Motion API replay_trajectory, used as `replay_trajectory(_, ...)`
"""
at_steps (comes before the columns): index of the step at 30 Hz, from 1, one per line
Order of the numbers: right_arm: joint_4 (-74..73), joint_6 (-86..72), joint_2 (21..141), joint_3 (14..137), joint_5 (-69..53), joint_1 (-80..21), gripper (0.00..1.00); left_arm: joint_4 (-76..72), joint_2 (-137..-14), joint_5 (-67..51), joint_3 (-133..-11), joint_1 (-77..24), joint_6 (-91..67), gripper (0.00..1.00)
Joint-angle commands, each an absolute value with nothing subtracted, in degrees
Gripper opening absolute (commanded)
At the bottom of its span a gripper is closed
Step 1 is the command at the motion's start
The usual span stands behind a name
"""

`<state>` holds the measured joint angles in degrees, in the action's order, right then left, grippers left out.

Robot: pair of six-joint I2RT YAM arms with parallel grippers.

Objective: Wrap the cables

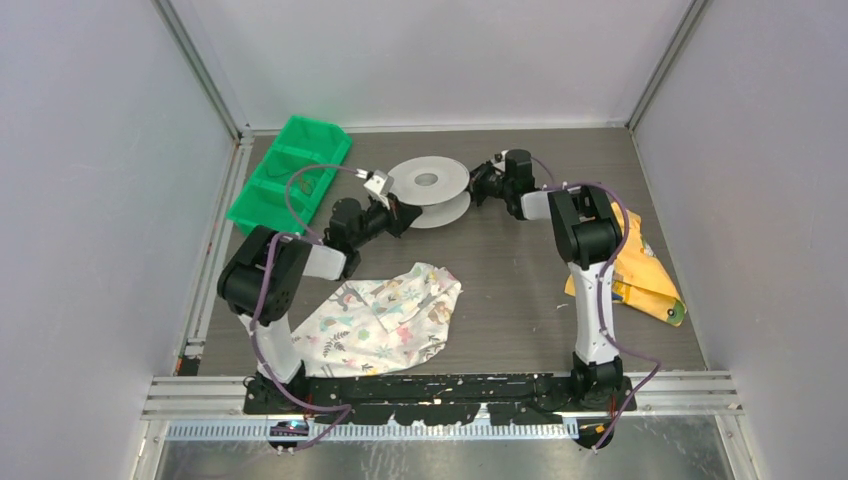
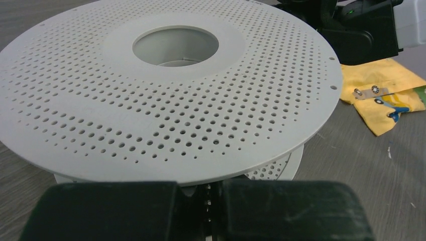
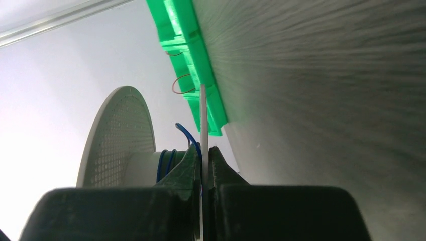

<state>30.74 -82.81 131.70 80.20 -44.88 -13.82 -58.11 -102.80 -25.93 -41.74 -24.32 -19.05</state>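
Note:
The pale grey two-disc spool (image 1: 428, 180) is held up above the back middle of the table. Its perforated top disc (image 2: 171, 85) fills the left wrist view. My left gripper (image 1: 397, 213) is at the spool's near-left rim; its fingers (image 2: 213, 188) stand almost together below the top disc, and I cannot make out anything between them. My right gripper (image 1: 486, 182) is at the spool's right side, shut (image 3: 203, 150) on the thin edge of one disc (image 3: 203, 115). Dark blue wire (image 3: 166, 163) is wound on the hub, and one loop (image 3: 187, 133) rises beside the fingers.
A green divided bin (image 1: 285, 170) sits at the back left, also in the right wrist view (image 3: 193, 55). A patterned cloth (image 1: 385, 315) lies at the near middle. A yellow bag (image 1: 640, 270) lies at the right, also in the left wrist view (image 2: 382, 95).

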Motion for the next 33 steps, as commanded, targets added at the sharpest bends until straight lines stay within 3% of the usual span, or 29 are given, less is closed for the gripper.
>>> replay_trajectory(1, 37.4, -82.3, 131.0, 86.9, -42.4, -16.2, 0.01, -71.5, -107.6, -33.9, -41.4, -27.8, -18.6, 0.0)
replay_trajectory(4, 34.1, -80.8, 130.9, 86.9, -41.9, -15.7, 0.06, -73.8, -110.3, -32.6, -41.4, -27.8, -18.1, 0.01)
replay_trajectory(10, 24.0, -73.4, 129.1, 87.1, -41.3, -14.9, 0.38, -74.9, -113.0, -30.3, -41.7, -27.8, -17.1, 0.0)
replay_trajectory(17, 19.2, -71.2, 127.3, 84.2, -38.2, -14.0, 0.44, -72.1, -113.3, -29.8, -43.7, -27.8, -15.9, 0.0)
replay_trajectory(21, 14.7, -69.0, 124.5, 82.5, -35.5, -13.5, 0.56, -66.6, -112.5, -30.7, -45.5, -27.8, -15.4, 0.01)
replay_trajectory(24, 12.5, -67.9, 123.2, 81.4, -34.4, -13.4, 0.59, -66.4, -112.6, -30.6, -45.7, -27.9, -15.7, 0.01)
replay_trajectory(33, 15.2, -70.8, 124.1, 80.6, -34.7, -13.1, 0.6, -59.0, -113.2, -26.2, -49.7, -29.3, -16.2, 0.01)
